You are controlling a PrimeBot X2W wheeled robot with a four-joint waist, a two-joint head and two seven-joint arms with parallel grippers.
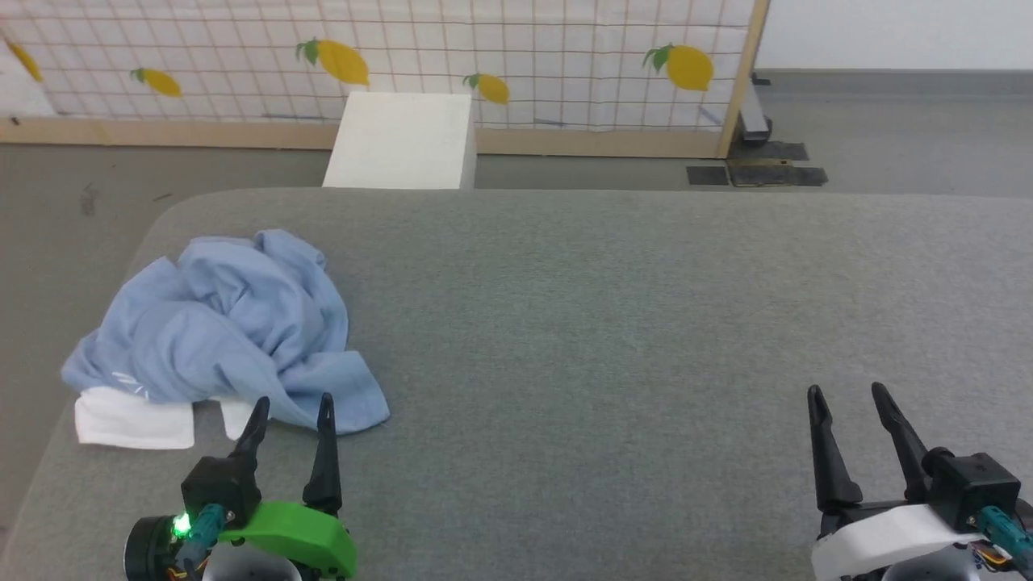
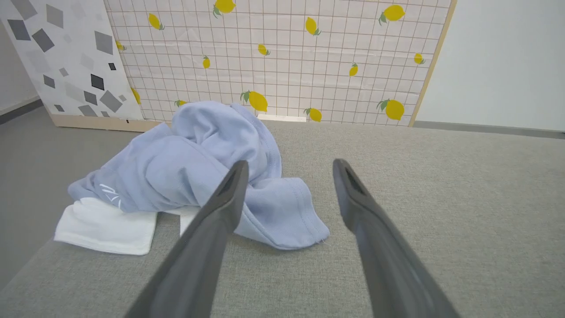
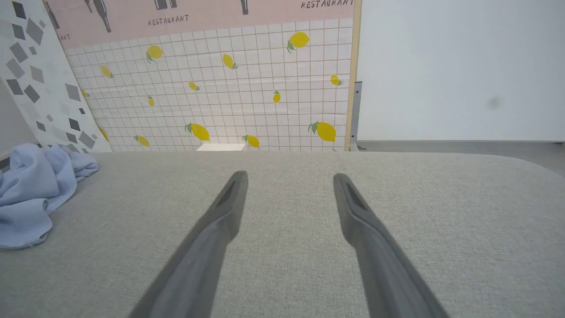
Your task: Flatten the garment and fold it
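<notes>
The garment (image 1: 226, 331) is a light blue shirt lying crumpled in a heap at the left of the grey padded surface (image 1: 613, 323), with a white fabric piece (image 1: 133, 420) sticking out at its near left edge. My left gripper (image 1: 292, 407) is open just in front of the heap's near hem, touching nothing. In the left wrist view the garment (image 2: 190, 172) fills the space ahead and left of the left gripper (image 2: 289, 170). My right gripper (image 1: 847, 395) stands open far to the right over bare surface. In the right wrist view the right gripper (image 3: 289, 179) holds nothing and the garment (image 3: 31, 190) lies at the far left.
A white box (image 1: 403, 141) stands on the floor beyond the surface's far edge, in front of a lemon-patterned panel (image 1: 484, 56). The surface's left edge (image 1: 48, 436) runs close beside the garment. Grey floor (image 1: 888, 129) lies beyond at the right.
</notes>
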